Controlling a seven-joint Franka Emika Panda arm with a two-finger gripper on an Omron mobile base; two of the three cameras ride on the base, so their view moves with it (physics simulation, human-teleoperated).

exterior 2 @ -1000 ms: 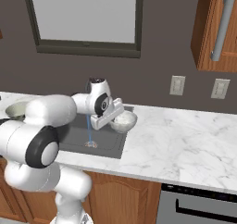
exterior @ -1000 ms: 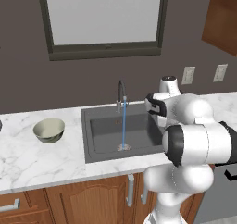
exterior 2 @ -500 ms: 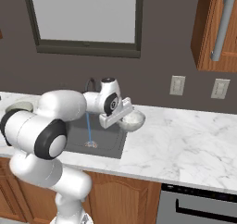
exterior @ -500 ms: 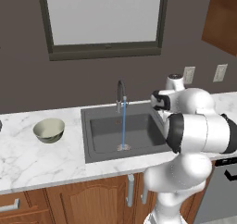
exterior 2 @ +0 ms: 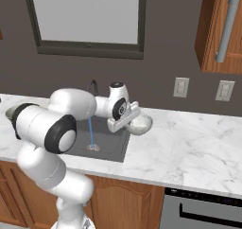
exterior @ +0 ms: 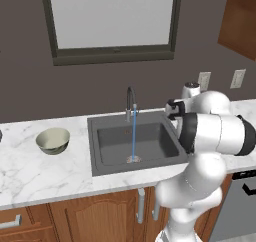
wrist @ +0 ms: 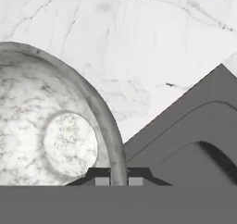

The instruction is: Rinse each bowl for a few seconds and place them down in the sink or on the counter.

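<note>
I have the gripper clamped on the rim of the marbled bowl; in the hand view its two fingertips sit on either side of the grey rim, one inside and one outside. From the right base view the marbled bowl hangs just past the sink's right edge, over the counter, with the gripper on its sink-facing side. I cannot tell whether the bowl touches the marble or hovers just above it. In the hand view the counter spreads behind the bowl and the sink's dark corner lies to the right.

In the left base view the arm's bulk hides the hand, near the sink's right rim. The faucet stands at the back edge of the basin, and a thin blue stream of water falls from it to the drain. The beige bowl sits upright on the counter left of the sink, well apart from the arm. In the right base view the stream shows beside the arm's forearm.
</note>
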